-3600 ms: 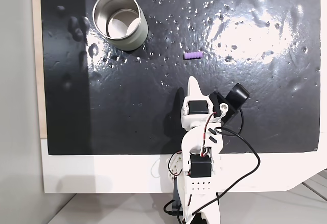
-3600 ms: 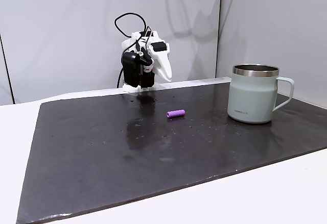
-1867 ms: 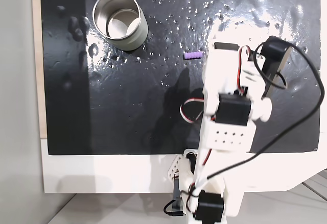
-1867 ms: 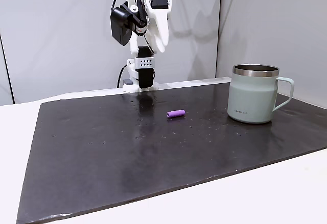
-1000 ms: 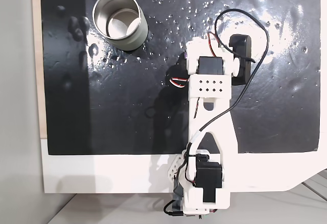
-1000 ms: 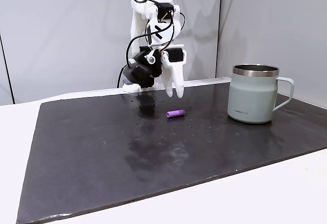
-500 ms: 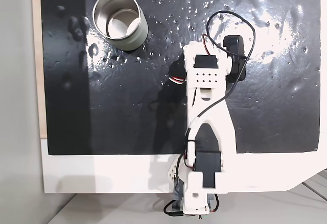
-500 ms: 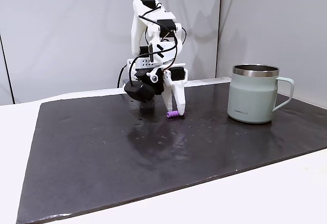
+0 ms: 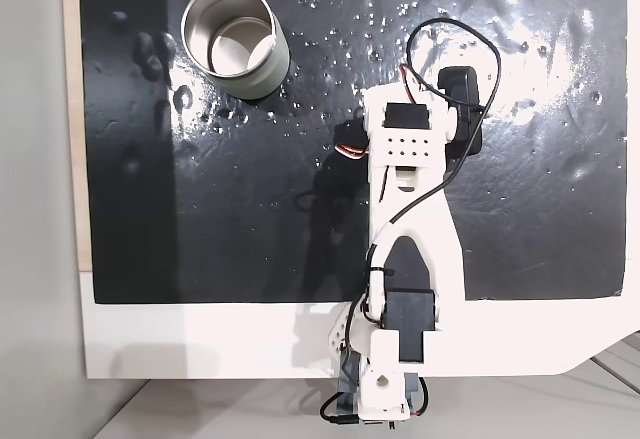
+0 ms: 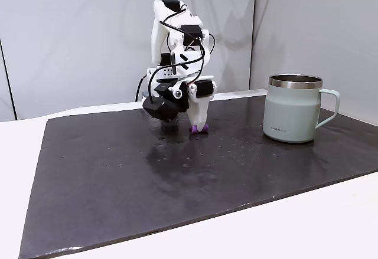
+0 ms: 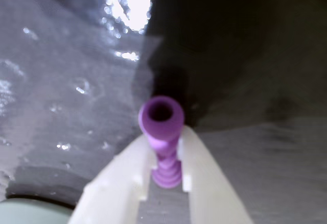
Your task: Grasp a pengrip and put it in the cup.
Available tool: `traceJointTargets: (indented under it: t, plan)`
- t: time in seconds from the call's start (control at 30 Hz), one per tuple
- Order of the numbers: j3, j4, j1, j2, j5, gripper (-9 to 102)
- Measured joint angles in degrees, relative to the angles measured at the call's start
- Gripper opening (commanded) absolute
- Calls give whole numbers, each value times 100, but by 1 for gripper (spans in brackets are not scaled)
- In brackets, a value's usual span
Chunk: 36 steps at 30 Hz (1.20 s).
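In the wrist view the purple ribbed pengrip (image 11: 166,169) stands pinched between my two white fingers, its open end pointing away over the dark mat. My gripper (image 11: 164,138) is shut on it. In a fixed view from the side, the gripper (image 10: 199,126) points straight down at the mat with the pengrip (image 10: 195,130) showing purple at its tips. The pale grey-green cup (image 10: 294,108) stands upright well to the right there. From above, the cup (image 9: 235,39) sits at the mat's far left, and the arm's wrist (image 9: 405,139) covers the pengrip.
A black glossy mat (image 9: 200,209) covers the white table (image 9: 200,339); the same mat (image 10: 118,170) reaches close to the front edge in a fixed view. The arm's base (image 9: 385,389) sits at the near edge. A grey wall (image 10: 71,35) stands behind.
The fingers, open on either side of the pengrip half a second ago, have shut on it. Before that the arm swung up from its fold and came down over the pengrip.
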Motion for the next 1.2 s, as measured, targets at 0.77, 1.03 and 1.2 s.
traceJointTargets:
  t: [0.77, 1.03, 1.2]
  plan:
    - [-4140, 3788, 316, 1573, 70, 0]
    - [-4403, 3885, -167, 1758, 255, 0]
    - [-5212, 4017, -501, 1354, 448, 0]
